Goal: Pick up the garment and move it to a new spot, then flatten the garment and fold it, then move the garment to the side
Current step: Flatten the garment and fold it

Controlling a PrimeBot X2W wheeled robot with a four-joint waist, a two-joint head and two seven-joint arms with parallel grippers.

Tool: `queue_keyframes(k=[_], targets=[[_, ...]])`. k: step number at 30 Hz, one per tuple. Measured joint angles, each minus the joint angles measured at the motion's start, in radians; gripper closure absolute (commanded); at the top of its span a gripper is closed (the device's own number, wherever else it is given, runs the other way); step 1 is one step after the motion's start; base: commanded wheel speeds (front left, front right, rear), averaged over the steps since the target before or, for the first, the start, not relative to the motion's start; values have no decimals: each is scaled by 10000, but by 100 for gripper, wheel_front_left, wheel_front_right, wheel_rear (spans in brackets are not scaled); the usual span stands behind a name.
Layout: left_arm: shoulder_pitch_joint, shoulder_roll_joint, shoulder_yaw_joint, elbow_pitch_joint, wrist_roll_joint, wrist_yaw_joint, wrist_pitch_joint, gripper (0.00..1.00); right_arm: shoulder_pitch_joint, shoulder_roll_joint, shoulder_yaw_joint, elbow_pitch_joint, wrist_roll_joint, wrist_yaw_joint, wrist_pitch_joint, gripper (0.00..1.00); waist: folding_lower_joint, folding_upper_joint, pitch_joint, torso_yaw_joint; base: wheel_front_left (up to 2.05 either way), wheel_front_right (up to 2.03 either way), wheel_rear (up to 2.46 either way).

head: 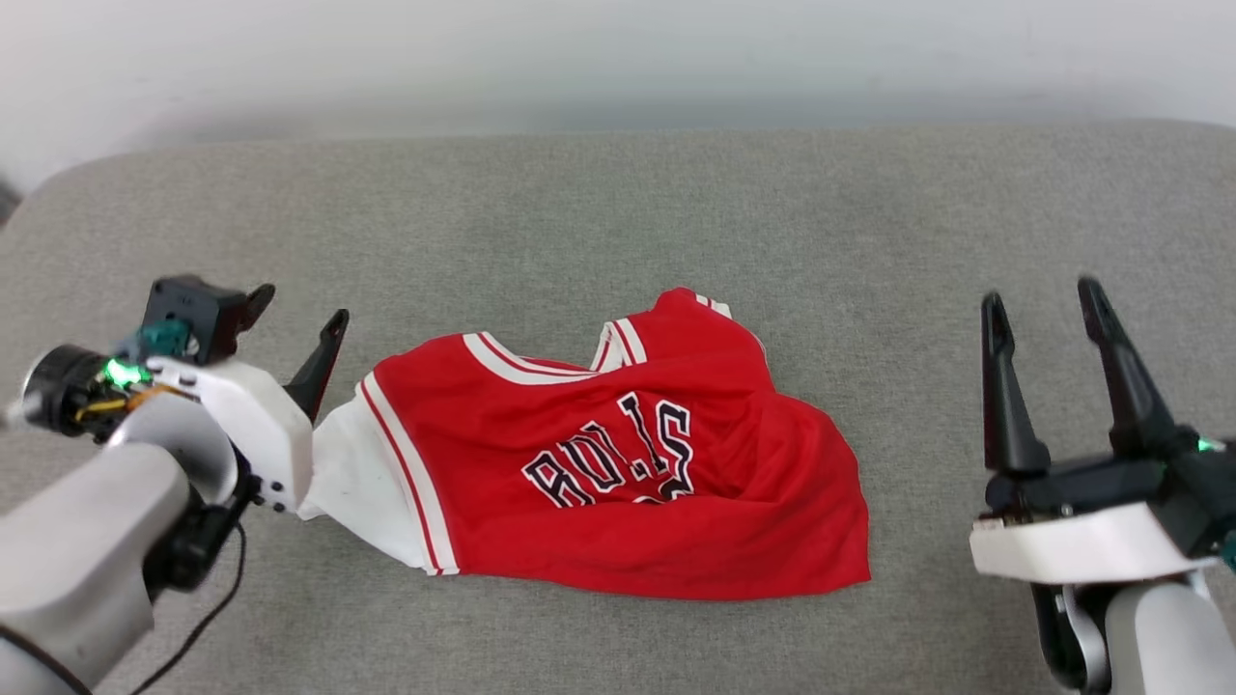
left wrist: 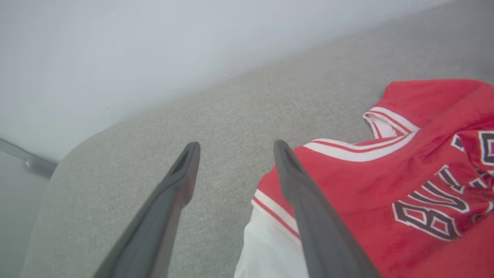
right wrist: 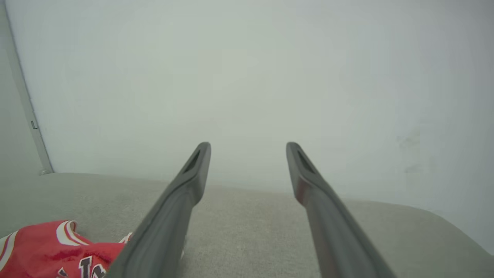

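Bearing the garment point(head: 628, 521), grey fabric point(head: 618, 212) meets wall point(head: 618, 48).

We look down on the surface point(head: 579, 212) from the head; both wrist views look out across it, sharing the garment point(head: 666, 502).

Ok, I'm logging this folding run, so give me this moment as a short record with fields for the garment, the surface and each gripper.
garment: red jersey T-shirt, black white-outlined lettering, striped trim
garment state: crumpled, not flattened, not folded
surface: grey fabric surface, shirt lying on it
left gripper: open, at the white sleeve, nothing between its fingers
right gripper: open, holding nothing, apart from the shirt on its left
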Motion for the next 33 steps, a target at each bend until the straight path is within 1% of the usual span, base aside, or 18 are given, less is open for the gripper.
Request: queue_keyframes(k=[2, 4, 7, 9, 12, 15, 19, 23, 26, 29, 31, 33], targets=[[409, -6, 247, -464, 94, 650, -750, 0, -408, 2, 92, -42, -360, 0, 0, 0, 0, 0, -91, 40, 0, 0, 0], [828, -58, 577, -978, 188, 1352, -1126, 0, -858, -73, 272, -65, -533, 0, 0, 0, 0, 0, -164, 68, 0, 0, 0], [1595, -169, 1243, -1808, 527, 2418, -1294, 0, -1402, -617, 725, 157, -581, 0, -2, 0, -1, 0, -277, 101, 0, 0, 0], [2222, -370, 2010, -2460, 1085, 3033, -1294, 0, -1652, -1057, 1145, 560, -523, 0, 0, 0, 0, 0, -361, 126, 0, 0, 0], [3336, -759, 3049, -3208, 1998, 3670, -1321, 0, -2122, -1789, 2040, 1452, -247, 0, 92, 0, 0, 0, -483, 145, 0, 0, 0], [4470, -1141, 3925, -3636, 2978, 4105, -1321, 0, -2807, -2539, 3221, 2008, 368, 2, 1049, 0, 0, 0, -573, 155, 0, 0, 0], [5778, -1887, 4932, -4000, 4034, 4380, -1321, 0, -3854, -3661, 5016, 2228, 1532, 0, 2959, 0, 0, 0, -594, 187, 0, 0, 0], [6735, -2694, 5868, -4199, 4823, 4405, -1323, 0, -4871, -4698, 6813, 2138, 3055, 2, 4884, 0, 0, 0, -550, 286, 0, 0, 0], [7276, -3233, 6282, -4182, 5246, 4090, -1323, 0, -5550, -5313, 8153, 2044, 4355, 2, 6357, 0, 0, 0, -476, 395, 0, 0, 0], [7509, -3662, 6700, -4069, 5590, 3693, -1323, 0, -6223, -5768, 9308, 2073, 5488, 2, 7712, 0, 0, 0, -344, 510, 0, 0, 0], [7617, -3937, 6890, -4015, 5846, 3492, -1323, 0, -6663, -5923, 9915, 2224, 6107, 2, 8414, 0, 0, 0, -224, 584, 0, 0, 0], [7647, -4194, 7051, -3950, 6084, 3256, -1323, 0, -7011, -5939, 10454, 2493, 6671, 2, 8966, 0, 0, 0, -88, 657, 0, 0, 0]])
